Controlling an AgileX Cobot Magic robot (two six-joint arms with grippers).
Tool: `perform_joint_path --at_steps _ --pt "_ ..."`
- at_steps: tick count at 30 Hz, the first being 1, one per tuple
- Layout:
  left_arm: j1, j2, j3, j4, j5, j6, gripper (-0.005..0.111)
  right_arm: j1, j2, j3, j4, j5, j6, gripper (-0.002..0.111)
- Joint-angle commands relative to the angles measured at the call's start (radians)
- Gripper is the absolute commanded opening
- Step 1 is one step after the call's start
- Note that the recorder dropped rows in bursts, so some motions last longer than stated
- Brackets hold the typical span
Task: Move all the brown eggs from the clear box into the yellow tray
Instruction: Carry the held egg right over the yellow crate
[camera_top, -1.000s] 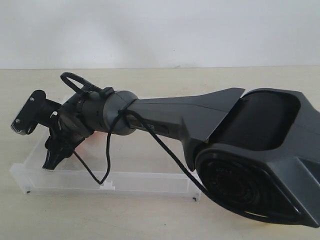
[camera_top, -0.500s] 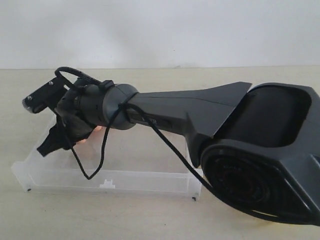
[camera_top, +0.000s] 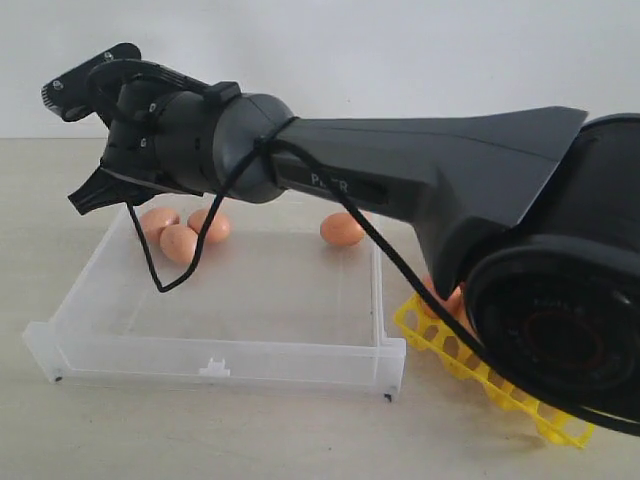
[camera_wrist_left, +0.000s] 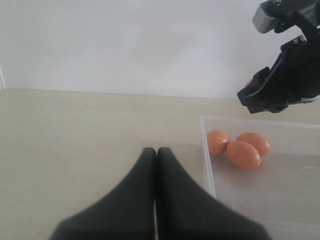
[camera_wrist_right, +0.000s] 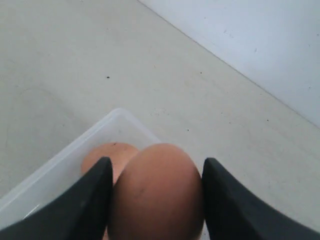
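Right black gripper (camera_wrist_right: 156, 180) is clutching one reddish-brown egg (camera_wrist_right: 155, 215) above the shallow clear plastic box (camera_top: 215, 360), where four more eggs (camera_top: 178, 243) are waiting; the bright yellow lattice tray (camera_top: 470, 370) is holding at least one, mostly hidden.

A pale beige table (camera_top: 200, 440) was seen, its matte top marked by a few tiny dark specks in the right wrist view. It was bordered at the far edge by a plain white wall (camera_top: 400, 60), and the seam between them was shown as a straight line.
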Motion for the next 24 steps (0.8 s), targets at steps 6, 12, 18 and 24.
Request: perform_joint_path --at_steps 6,12,18,24 --pt "0.001 0.003 0.003 0.002 -0.006 0.002 -0.004 0.038 -0.103 0.1 -0.267 -0.007 0.241 0.001" --pt "0.001 0.003 0.003 0.002 -0.006 0.002 -0.004 0.005 -0.292 0.429 -0.509 0.005 0.579 0.001" --pt "0.001 0.003 0.003 0.002 -0.006 0.002 -0.004 -0.057 -0.552 0.845 -0.92 0.041 1.093 0.001" --pt "0.001 0.003 0.003 0.002 -0.006 0.002 -0.004 -0.168 -0.79 1.117 -0.939 0.058 1.195 0.001"
